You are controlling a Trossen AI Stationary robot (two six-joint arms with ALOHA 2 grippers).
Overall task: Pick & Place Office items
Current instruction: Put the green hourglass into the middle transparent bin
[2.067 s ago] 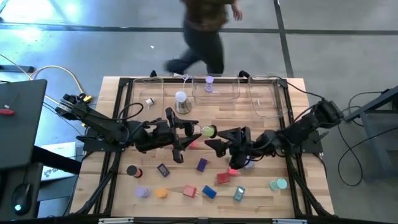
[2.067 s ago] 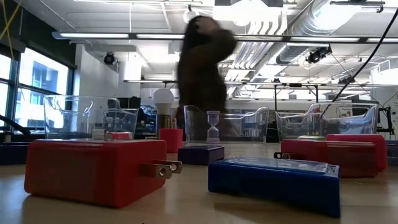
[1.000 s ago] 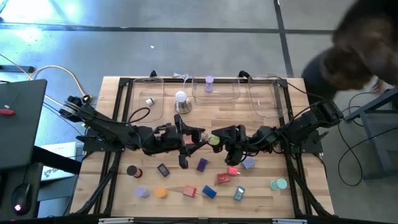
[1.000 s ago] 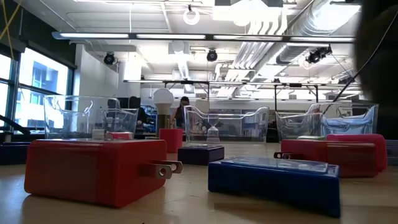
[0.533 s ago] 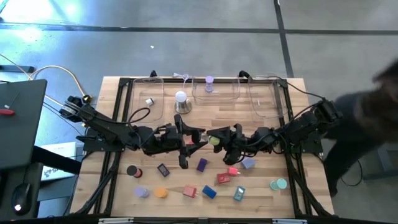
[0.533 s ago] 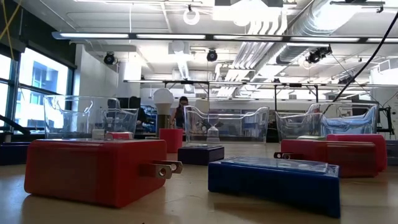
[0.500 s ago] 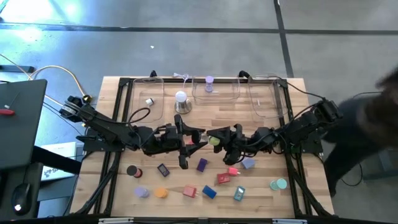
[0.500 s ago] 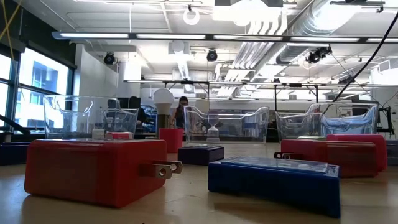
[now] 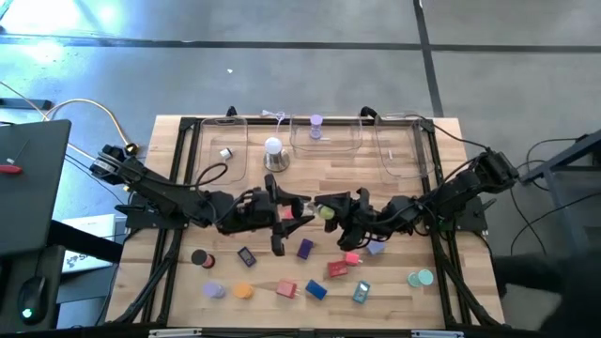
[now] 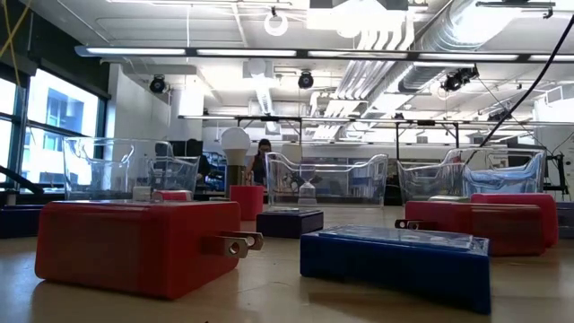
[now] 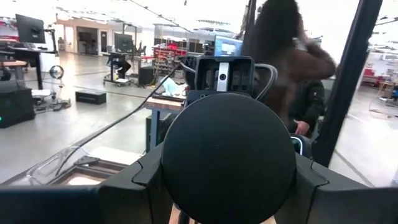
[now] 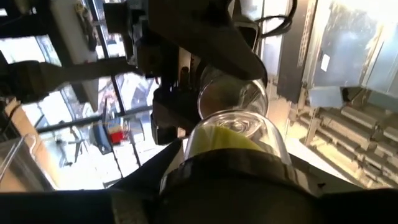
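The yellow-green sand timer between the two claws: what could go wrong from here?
The left gripper and the right gripper both seem to grip the yellow-green sand timer in mid-air. If one lets go too early or they pull unevenly, it may drop among the purple block and pink block.

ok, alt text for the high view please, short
Overhead view of a wooden table: two dark arms meet at its centre, the left gripper and right gripper both at a small yellow-green sand timer. Small colourful blocks and rolls lie along the near edge; clear plastic trays line the far edge.
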